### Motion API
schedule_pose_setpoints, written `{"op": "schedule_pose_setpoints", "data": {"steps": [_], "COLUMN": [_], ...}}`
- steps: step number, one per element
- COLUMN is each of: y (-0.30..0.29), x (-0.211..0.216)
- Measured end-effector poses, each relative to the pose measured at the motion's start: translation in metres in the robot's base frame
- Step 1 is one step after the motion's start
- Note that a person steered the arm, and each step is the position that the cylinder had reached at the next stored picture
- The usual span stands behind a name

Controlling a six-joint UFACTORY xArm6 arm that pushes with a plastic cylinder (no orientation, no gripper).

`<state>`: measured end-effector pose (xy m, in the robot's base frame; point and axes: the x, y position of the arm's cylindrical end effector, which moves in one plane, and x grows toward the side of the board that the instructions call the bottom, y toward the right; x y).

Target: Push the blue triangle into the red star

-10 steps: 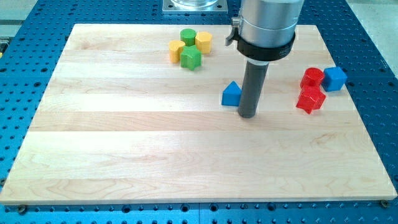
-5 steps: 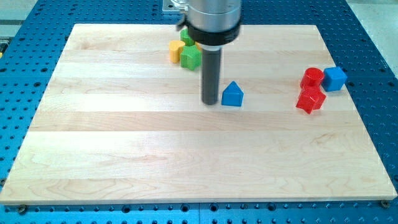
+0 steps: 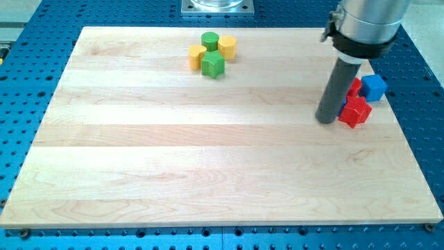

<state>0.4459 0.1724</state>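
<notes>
My tip at right, touching blue triangle; triangle mostly hidden behind rod. More push scatters cluster.

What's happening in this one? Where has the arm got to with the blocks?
My tip rests on the wooden board, just to the view's left of the red star. Another red block and a blue cube sit right behind the star. The blue triangle is barely visible; the rod is hiding most of it. A cluster of green and yellow blocks sits apart near the view's top.
</notes>
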Motion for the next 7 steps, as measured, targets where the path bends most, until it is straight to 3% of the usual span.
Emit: {"op": "schedule_pose_setpoints", "data": {"steps": [2, 3, 5, 7], "y": [-0.038, -0.025, -0.015, 0.031], "x": [-0.012, -0.037, -0.046, -0.19]}}
